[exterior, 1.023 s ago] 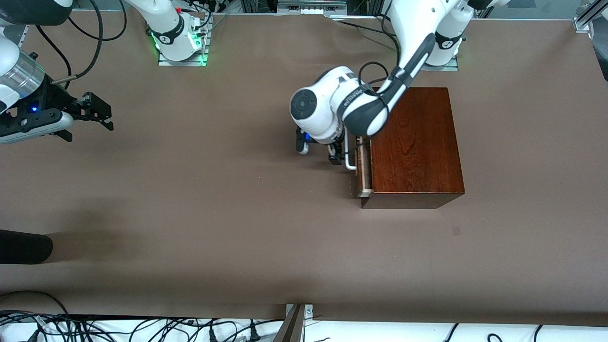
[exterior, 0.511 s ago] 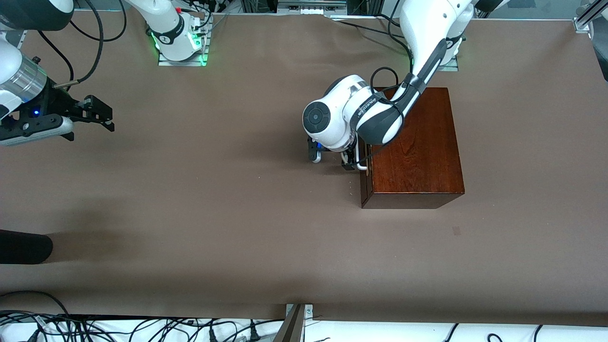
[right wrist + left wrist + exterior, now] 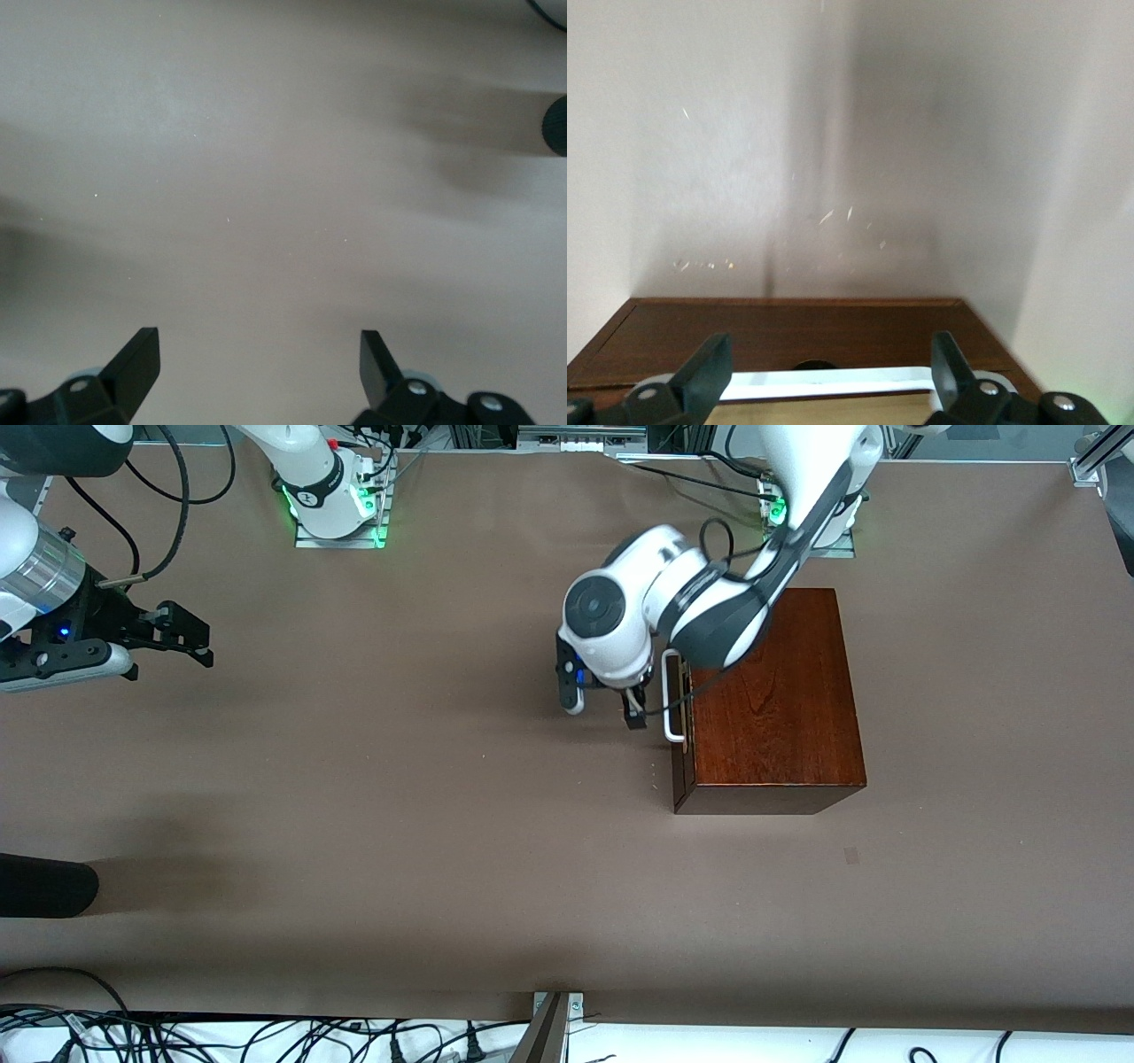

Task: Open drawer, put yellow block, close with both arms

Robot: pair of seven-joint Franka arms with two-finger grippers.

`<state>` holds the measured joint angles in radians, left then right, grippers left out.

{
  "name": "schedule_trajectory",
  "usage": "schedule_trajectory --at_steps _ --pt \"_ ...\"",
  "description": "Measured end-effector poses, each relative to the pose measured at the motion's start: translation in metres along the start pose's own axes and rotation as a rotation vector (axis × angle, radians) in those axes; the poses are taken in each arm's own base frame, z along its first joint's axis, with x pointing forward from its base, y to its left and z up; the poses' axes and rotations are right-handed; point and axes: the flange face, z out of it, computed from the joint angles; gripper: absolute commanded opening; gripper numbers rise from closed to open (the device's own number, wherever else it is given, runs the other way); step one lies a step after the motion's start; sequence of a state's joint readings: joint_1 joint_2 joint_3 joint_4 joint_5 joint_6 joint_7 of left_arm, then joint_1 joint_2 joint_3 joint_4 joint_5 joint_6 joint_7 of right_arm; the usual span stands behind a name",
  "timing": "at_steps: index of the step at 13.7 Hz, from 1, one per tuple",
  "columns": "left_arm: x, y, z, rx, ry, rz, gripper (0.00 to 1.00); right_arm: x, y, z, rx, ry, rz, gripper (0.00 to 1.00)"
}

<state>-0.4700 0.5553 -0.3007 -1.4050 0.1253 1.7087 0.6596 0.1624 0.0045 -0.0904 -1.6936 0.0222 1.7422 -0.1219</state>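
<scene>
Two arms: both white, bases along one edge of the brown table [image 3: 443, 824].
Wooden box [image 3: 771, 700]: glossy mahogany, sits toward the left arm's end of the table, near that arm's base.
Drawer [image 3: 679, 726]: pushed in, its dark front flush with the box face that looks toward the right arm's end.
Handle [image 3: 671, 695]: white U-shaped bar sticking out from the drawer front; in the left wrist view it runs as a pale strip [image 3: 833, 382] between the two fingers.
Left gripper [image 3: 602, 700]: in front of the drawer, just beside the handle and apart from it, fingers spread wide with nothing between them.
Right gripper [image 3: 182, 638]: waits over bare table at the right arm's end, well apart from the box, fingers [image 3: 133, 363] wide apart and empty.
Yellow block: I can't see it from any angle.
</scene>
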Motion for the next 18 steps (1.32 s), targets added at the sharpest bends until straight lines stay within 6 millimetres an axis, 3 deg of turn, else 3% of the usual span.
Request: schedule_trajectory --at_steps 1,3,5,8,9,14,16,18 --pt "-0.013 -0.002 -0.025 -0.018 0.059 -0.048 1.0 0.0 0.001 -0.003 -0.004 0.005 0.0 1.0" --pt "-0.059 -0.021 -0.067 -0.018 0.12 -0.17 1.0 0.001 0.001 -0.004 -0.007 0.008 -0.001 1.0" --pt "-0.114 -0.043 -0.088 -0.034 0.106 -0.281 1.0 0.001 0.0 -0.004 -0.013 0.007 -0.003 1.0" --pt "-0.205 -0.089 -0.092 -0.025 0.025 -0.409 1.0 0.002 0.0 -0.004 -0.015 0.005 -0.005 1.0" --pt "-0.226 -0.102 -0.096 0.001 0.012 -0.425 1.0 0.002 0.0 -0.003 -0.015 0.005 -0.005 1.0" --pt "-0.297 -0.154 -0.128 0.099 0.06 -0.547 1.0 0.002 0.0 -0.003 -0.015 0.003 -0.005 1.0" --pt "-0.325 -0.166 -0.129 0.103 0.049 -0.611 1.0 0.001 0.0 -0.003 -0.015 0.001 -0.005 1.0" --pt "-0.36 -0.173 -0.13 0.085 0.065 -0.781 1.0 0.001 0.0 -0.003 -0.015 -0.001 -0.005 1.0"
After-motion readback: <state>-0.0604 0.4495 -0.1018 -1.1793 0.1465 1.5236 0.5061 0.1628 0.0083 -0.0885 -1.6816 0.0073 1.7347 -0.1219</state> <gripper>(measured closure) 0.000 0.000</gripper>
